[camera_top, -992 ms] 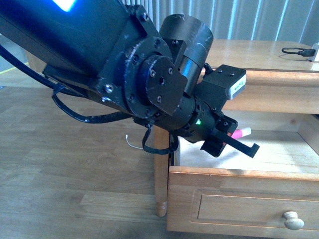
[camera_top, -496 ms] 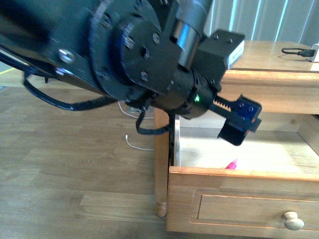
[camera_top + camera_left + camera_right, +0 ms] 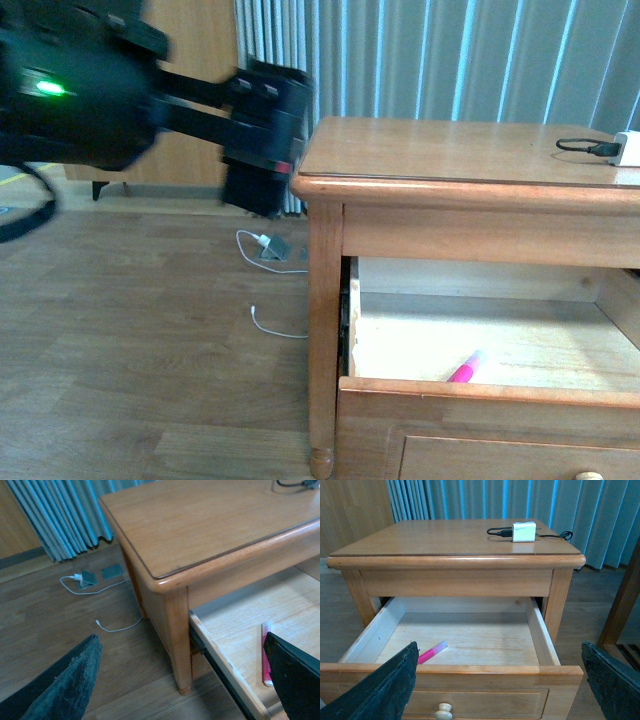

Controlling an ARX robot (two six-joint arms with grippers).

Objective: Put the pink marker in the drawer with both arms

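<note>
Withdrawn from above the drawer (image 3: 480, 392), the left gripper (image 3: 258, 140) hung beyond the cabinet's (image 3: 450, 150) left edge, jaws wide apart and empty. The pink marker (image 3: 464, 368) lay inside by the front rim, bare floor around it. The right gripper (image 3: 498, 652) was likewise spread.

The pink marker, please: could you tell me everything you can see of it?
The pink marker is a slim, hot-pink pen, plastic by its look, with a paler, whitish end. It lies flat and slanted on the pale wood floor of the open drawer, close behind the front panel, whose rim hides its near end in the front view. Nothing grips it; whether it touches the panel cannot be told.
</note>
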